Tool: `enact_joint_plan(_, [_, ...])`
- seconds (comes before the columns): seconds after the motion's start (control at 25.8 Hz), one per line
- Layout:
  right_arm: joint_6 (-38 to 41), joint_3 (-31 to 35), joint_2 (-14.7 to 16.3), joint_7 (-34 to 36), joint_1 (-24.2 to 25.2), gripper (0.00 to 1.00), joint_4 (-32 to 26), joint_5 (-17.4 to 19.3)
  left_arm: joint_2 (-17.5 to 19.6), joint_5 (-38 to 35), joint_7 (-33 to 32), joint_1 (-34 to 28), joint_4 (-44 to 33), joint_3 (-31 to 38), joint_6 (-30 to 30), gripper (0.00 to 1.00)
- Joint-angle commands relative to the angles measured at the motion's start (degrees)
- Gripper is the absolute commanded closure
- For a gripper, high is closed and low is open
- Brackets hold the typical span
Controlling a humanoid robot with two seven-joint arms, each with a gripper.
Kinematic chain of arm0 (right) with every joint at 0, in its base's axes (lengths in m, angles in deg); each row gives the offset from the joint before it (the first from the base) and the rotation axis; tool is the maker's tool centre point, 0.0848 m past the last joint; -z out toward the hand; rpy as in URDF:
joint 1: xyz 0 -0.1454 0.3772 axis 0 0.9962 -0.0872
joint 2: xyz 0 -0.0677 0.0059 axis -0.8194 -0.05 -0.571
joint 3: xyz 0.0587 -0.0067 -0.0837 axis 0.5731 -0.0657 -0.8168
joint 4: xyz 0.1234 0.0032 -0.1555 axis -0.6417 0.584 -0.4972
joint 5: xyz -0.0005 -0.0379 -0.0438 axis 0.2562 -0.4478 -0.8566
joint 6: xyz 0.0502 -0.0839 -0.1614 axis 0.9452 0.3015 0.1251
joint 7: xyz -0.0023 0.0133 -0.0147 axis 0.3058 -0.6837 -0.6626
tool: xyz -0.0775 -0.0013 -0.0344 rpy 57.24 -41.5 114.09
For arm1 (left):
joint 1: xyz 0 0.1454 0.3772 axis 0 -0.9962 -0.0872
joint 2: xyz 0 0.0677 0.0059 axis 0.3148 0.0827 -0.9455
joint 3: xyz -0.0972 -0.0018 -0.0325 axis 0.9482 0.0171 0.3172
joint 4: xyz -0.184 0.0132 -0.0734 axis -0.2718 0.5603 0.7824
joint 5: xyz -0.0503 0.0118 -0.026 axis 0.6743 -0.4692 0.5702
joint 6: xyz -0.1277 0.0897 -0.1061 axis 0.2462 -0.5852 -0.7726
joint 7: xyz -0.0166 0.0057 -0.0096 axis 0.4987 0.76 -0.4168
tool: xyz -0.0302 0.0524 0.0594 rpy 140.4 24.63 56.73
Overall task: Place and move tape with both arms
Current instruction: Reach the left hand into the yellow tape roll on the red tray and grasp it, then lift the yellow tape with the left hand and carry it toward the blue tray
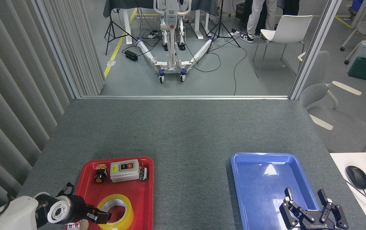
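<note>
The tape [128,213], a yellow roll with a white core, lies flat in the near part of the red tray [144,198]. My left gripper [101,218] comes in low from the left. One black finger rests at the roll's left rim, and the other is hidden, so I cannot see whether it grips. My right gripper [304,195] hangs open over the near right part of the blue tray [259,179], with nothing between its fingers.
A grey switch box [124,170], a black and orange button [99,176] and a small part [143,173] sit at the red tray's far end. A mouse [356,177] lies on a white desk at the right. Grey table stretches between and beyond the trays.
</note>
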Motion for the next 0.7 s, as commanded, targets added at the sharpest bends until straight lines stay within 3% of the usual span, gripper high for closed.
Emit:
enact_joint_plan(0.0, [0.03,-0.08,0.24,-0.17,0.23,0.00,0.03,0.07,-1.52,-1.38,-5.24,-0.07,0.35,0.63,-0.31,0.35])
enact_joint_plan(0.08, [0.03,-0.43,-0.19,-0.26,0.40,0.00,0.12,0.07,-2.58,-1.90,-6.91,-0.33,0.35,2.21,0.22,0.48])
enact_joint_plan(0.23, [-0.15,0.18,-0.11,-0.26,1.28,0.00,0.12,0.07,-5.04,-2.25,-8.76,-0.86,0.62,5.90,4.26,0.93])
enact_joint_plan(0.27, [-0.06,0.18,-0.02,-0.18,1.28,0.00,0.12,0.07,-5.48,-2.25,-8.76,-1.30,0.79,7.57,5.67,1.00])
enact_joint_plan(0.54, [-0.32,0.36,0.68,0.09,1.37,0.00,-0.32,0.16,-10.49,-2.34,-8.06,-7.72,0.62,24.01,8.22,1.00])
enact_joint_plan(0.66, [-0.32,0.53,2.18,0.62,1.37,0.00,0.03,2.00,-14.00,-2.08,-5.07,-9.48,0.88,31.48,15.25,1.00])
